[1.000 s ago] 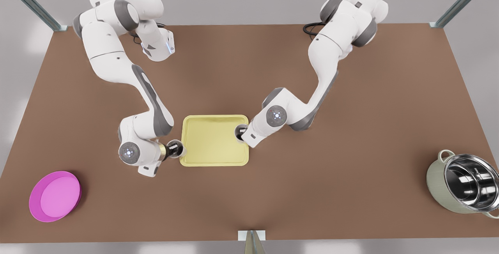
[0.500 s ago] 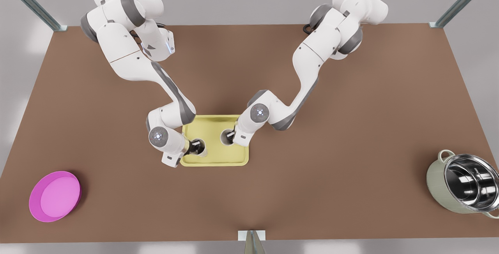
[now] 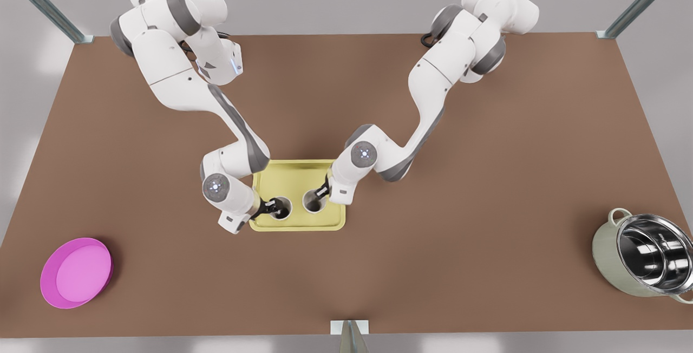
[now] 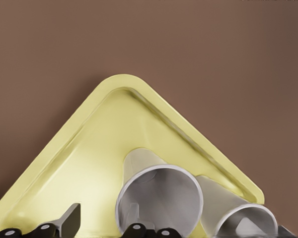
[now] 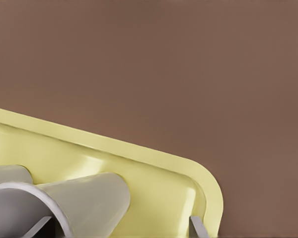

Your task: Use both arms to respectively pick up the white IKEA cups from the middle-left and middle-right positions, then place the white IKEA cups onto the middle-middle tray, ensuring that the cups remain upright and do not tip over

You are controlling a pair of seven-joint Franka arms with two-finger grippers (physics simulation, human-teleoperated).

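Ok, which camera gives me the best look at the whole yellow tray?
The front view: it shows the tray almost whole, its oblong outline and rim, with both cups standing near its nearer edge. The left wrist view shows one rounded corner and part of the tabletop. The right wrist view shows another corner.

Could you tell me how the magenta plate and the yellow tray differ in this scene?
The magenta plate is round; the tray is oblong with rounded corners. The plate carries nothing and sits apart near the table's corner at the front view's left; the tray lies mid-table and carries two white cups. Both have low raised rims.
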